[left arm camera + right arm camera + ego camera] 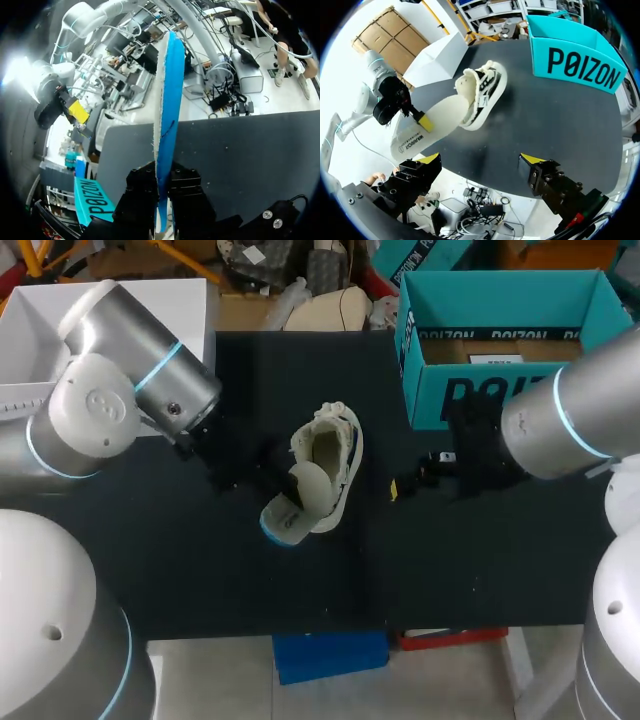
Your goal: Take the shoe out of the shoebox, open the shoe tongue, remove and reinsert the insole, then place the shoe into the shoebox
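The shoebox (580, 70) stands well ahead of the right claw (480, 160), which hangs open. The shoe (482, 92) lies near the left claw (162, 195), which is clamped on the insole (167, 100), not yet inside the shoe. I would keep the insole flat and in line with the shoe.

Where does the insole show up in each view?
Head view: insole mid-table, held over the shoe.
Left wrist view: insole edge-on, blue side showing, clamped in the left gripper.
Right wrist view: insole pale, held slanting by the shoe's opening, ahead of the right gripper.
Shared landmark: the teal shoebox, in all three.
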You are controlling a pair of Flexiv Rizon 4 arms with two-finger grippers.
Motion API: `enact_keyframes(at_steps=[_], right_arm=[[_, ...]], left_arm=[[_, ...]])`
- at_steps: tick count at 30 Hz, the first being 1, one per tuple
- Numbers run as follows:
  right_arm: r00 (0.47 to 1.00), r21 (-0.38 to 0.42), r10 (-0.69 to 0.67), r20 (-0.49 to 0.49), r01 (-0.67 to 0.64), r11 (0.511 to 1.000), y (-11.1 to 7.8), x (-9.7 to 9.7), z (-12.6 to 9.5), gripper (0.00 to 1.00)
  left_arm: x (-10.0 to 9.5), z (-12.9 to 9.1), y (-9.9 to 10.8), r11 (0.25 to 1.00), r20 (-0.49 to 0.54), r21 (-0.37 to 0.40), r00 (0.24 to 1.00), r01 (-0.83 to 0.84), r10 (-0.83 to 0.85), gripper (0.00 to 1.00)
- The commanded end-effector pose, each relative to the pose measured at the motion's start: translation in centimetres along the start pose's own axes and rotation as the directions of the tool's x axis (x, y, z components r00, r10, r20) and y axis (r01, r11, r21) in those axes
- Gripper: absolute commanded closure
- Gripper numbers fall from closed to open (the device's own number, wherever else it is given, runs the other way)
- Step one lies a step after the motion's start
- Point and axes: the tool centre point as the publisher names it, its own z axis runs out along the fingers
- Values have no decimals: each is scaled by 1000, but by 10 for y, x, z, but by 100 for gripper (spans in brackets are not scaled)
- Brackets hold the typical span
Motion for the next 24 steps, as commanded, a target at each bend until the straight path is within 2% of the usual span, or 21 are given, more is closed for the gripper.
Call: enact_keyframes(at_steps=[1,7,18,24], right_arm=[[1000,0,0,2,0,1000,0,1,0,0],[1000,0,0,2,0,1000,0,1,0,0],[1000,0,0,2,0,1000,0,1,0,0],[1000,0,0,2,0,1000,0,1,0,0]], left_arm=[[-5,9,19,1000,-74,13,997,1,0,100],[-2,14,37,1000,-88,18,996,12,-11,100],[-9,27,69,1000,-89,14,996,6,-5,100],[-5,36,88,1000,-79,-2,997,19,-19,100]])
